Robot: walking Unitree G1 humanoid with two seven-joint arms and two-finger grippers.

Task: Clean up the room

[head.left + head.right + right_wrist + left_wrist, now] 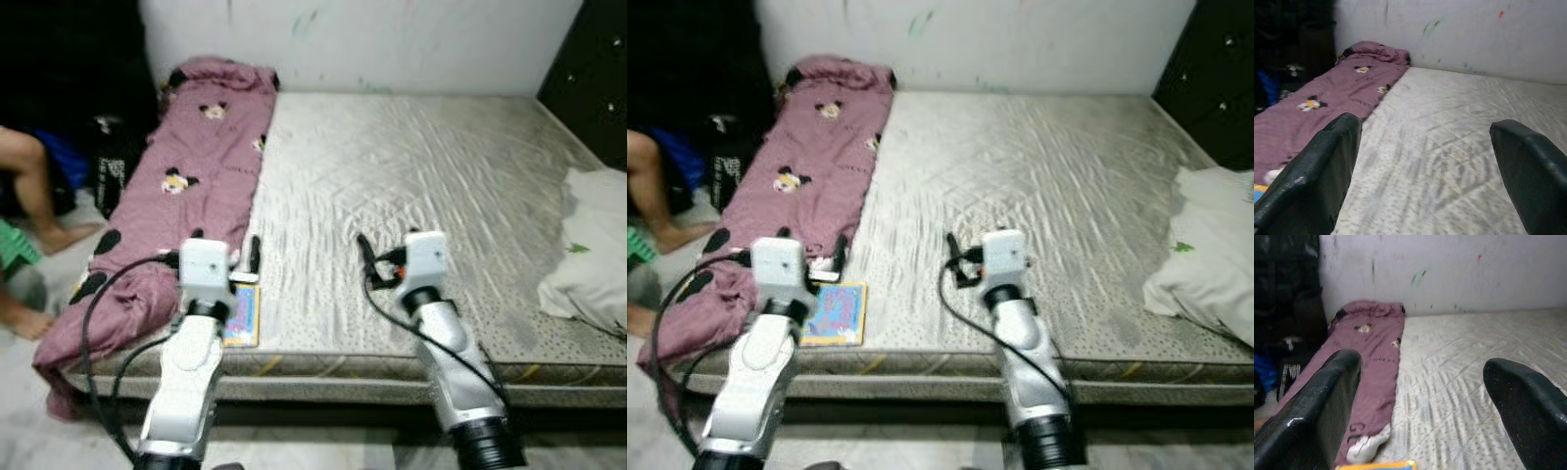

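The head views show a book [835,313] at the mattress [411,186] edge, long axis toward the wall, beside the pink blanket [196,166]. Left pincer [1420,396] and right pincer [1425,161] gape wide.

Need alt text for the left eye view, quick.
Both grippers, left and right, hover with jaws open over a bare mattress. A pink blanket lies along its left side, a book by the near edge.
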